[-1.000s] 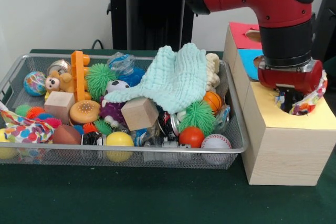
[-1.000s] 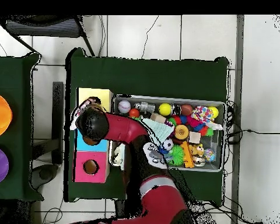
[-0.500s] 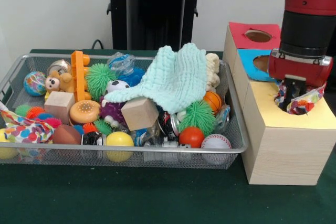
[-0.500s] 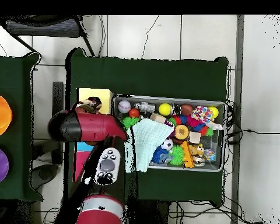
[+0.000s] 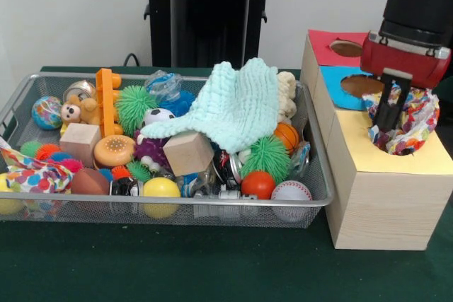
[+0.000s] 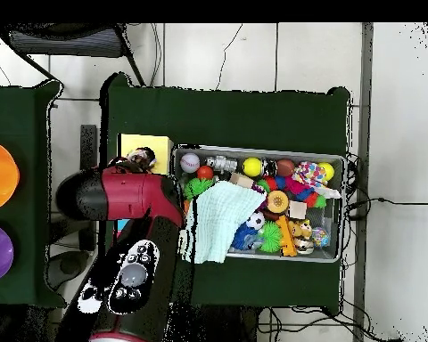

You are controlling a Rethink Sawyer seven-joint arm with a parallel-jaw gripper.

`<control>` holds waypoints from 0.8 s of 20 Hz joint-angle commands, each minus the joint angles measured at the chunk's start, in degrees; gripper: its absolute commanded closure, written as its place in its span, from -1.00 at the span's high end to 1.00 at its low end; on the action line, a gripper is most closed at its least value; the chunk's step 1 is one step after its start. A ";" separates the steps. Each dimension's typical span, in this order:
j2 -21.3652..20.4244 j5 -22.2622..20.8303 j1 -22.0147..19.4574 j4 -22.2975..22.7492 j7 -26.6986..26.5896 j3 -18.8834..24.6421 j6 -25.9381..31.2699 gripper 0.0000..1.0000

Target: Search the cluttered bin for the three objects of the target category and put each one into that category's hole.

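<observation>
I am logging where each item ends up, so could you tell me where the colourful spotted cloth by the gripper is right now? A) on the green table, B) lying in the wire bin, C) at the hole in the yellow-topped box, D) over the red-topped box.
C: the spotted cloth bunches at the hole of the yellow-topped box, with the gripper right at it.

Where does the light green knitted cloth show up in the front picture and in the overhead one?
Front view: the knitted cloth lies draped on top of the toys, right of the bin's middle, toward its far side.
Overhead view: the cloth lies at the bin's left end, hanging over the lower rim, right of the red arm.
Shared landmark: the white baseball, in the bin corner nearest the yellow-topped box.
</observation>
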 commanded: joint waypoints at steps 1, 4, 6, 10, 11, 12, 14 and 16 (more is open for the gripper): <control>-3.81 -0.78 -2.09 2.76 6.33 -1.05 11.20 -1.00; -5.16 0.32 -3.82 4.55 5.14 2.10 12.59 -1.00; -6.33 2.05 -6.02 6.84 3.84 6.10 11.37 -1.00; -8.94 5.81 -9.74 13.46 1.28 13.12 11.81 -1.00; -9.64 7.36 -10.70 15.80 1.11 15.00 11.71 -1.00; -10.19 8.67 -11.49 17.85 1.03 16.63 11.10 -1.00; -10.89 11.57 -13.77 21.89 0.04 20.68 8.97 -1.00; -11.02 14.03 -15.30 24.64 0.12 23.41 8.03 -1.00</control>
